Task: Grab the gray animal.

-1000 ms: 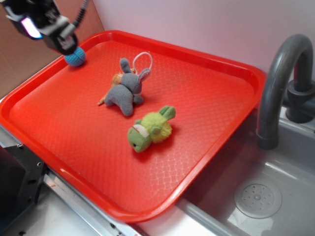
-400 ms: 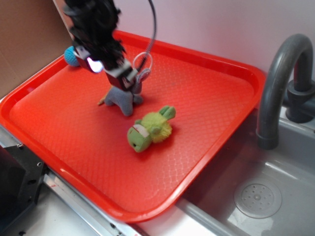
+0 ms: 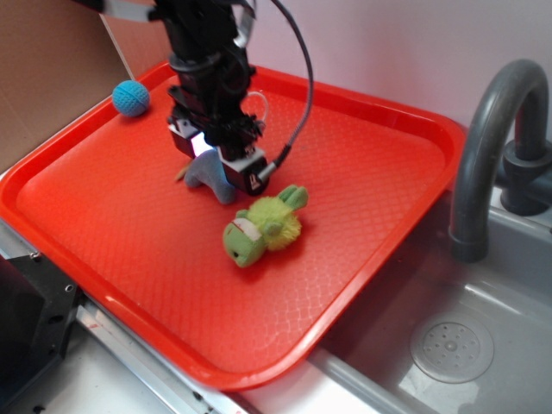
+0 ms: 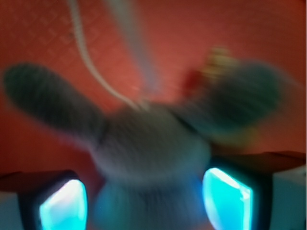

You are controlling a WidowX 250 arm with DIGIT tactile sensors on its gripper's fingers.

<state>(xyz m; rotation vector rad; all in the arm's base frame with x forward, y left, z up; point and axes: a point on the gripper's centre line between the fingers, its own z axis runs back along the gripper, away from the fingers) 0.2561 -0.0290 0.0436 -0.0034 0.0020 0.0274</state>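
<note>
A pale wall point(image 3: 388, 43) stands behind; a brown panel point(image 3: 52, 60) at left; a gray faucet point(image 3: 492, 147) arches over a gray sink point(image 3: 448, 345)

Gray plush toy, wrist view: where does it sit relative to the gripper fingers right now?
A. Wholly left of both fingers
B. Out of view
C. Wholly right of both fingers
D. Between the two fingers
D: the gray plush toy fills the middle of the blurred wrist view, with one glowing finger on its left and the other on its right, above the red tray.
</note>
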